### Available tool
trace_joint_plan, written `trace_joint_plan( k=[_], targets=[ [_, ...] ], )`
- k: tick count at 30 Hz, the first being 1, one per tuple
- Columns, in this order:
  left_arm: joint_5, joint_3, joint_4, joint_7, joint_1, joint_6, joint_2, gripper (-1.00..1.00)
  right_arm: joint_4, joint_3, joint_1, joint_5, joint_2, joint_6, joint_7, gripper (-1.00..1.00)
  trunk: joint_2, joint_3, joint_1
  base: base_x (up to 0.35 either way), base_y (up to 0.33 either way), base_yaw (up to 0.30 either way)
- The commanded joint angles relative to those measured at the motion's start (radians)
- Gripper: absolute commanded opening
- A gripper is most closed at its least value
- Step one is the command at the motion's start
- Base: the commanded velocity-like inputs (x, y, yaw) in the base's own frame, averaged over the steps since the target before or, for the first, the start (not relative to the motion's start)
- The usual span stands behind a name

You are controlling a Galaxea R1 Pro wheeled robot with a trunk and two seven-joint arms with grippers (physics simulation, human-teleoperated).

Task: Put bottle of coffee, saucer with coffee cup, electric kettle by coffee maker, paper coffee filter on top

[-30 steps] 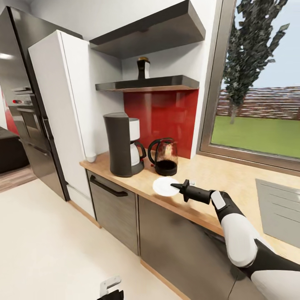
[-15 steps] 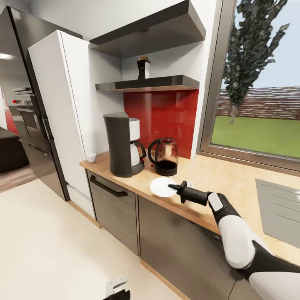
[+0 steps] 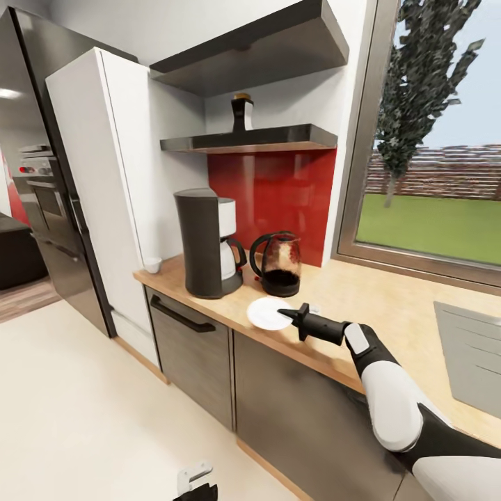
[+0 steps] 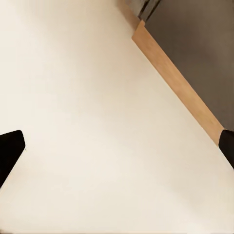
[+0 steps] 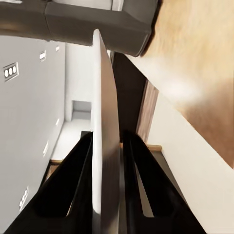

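The coffee cup (image 3: 152,264) sits way off to the left of the right gripper (image 3: 284,314), at the far end of the kitchen countertop (image 3: 362,292) by the white cabinet (image 3: 104,174), so it's not on its plate yet. Next over is the coffee maker (image 3: 205,243), upright and well to the left of and beyond the claw, with the electric kettle (image 3: 277,263) right beside it, just past the fingertips. Up above both, the bottle of coffee (image 3: 242,113) is on the kitchen shelf (image 3: 247,141), nowhere near the claw.

Then the action: the right gripper is clamped on the near edge of the saucer (image 3: 268,313). In the right wrist view you can see the plate (image 5: 103,146) edge-on with a black finger (image 5: 73,180) pressed on each side, so it's pinched solid. From the head view I can't tell whether the plate is touching the wood or just above it.

My take: keep it flat, settle it fully onto the counter in front of the kettle before letting go, and leave room beside the coffee maker so nothing gets knocked. Release slowly, or a thin plate held by the rim will tip.

The left gripper (image 4: 117,146) is spread open, hanging low over the pale floor (image 4: 87,122).
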Motion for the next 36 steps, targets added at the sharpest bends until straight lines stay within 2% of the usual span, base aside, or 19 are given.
trace_joint_plan(
  k=[1, 9, 13, 19, 25, 36],
  targets=[
    [0.006, -0.009, -0.002, 0.006, 0.000, -0.002, 0.000, 1.00, -0.002, -0.007, -0.001, 0.001, 0.000, 0.006, 0.001, -1.00, -0.001, -0.001, 0.000, 0.242, 0.180, 0.000],
    [0.006, -0.009, -0.002, 0.006, 0.000, -0.002, 0.000, 1.00, -0.012, -0.005, -0.001, 0.001, -0.008, -0.002, 0.002, -1.00, -0.001, -0.001, 0.000, 0.193, 0.195, 0.000],
    [0.006, -0.009, -0.002, 0.006, 0.000, -0.002, 0.000, 1.00, -0.012, -0.003, -0.001, 0.002, -0.031, -0.017, 0.000, -1.00, -0.001, -0.001, 0.000, 0.057, 0.089, 0.000],
    [0.004, -0.010, -0.002, 0.006, 0.000, -0.002, 0.000, 1.00, -0.011, -0.003, -0.001, 0.002, -0.044, -0.019, 0.000, -1.00, -0.001, -0.001, 0.000, 0.003, 0.005, -0.021],
    [0.004, -0.010, 0.000, 0.004, 0.000, -0.002, 0.002, 1.00, -0.012, -0.003, -0.001, 0.001, -0.044, -0.019, 0.002, -1.00, -0.001, 0.001, 0.000, 0.000, 0.047, -0.222],
    [0.003, -0.010, -0.002, 0.004, 0.000, -0.002, 0.002, 1.00, -0.012, -0.002, -0.001, 0.001, -0.043, -0.019, 0.004, -1.00, -0.001, 0.006, 0.000, 0.000, 0.269, -0.266]
  ],
)
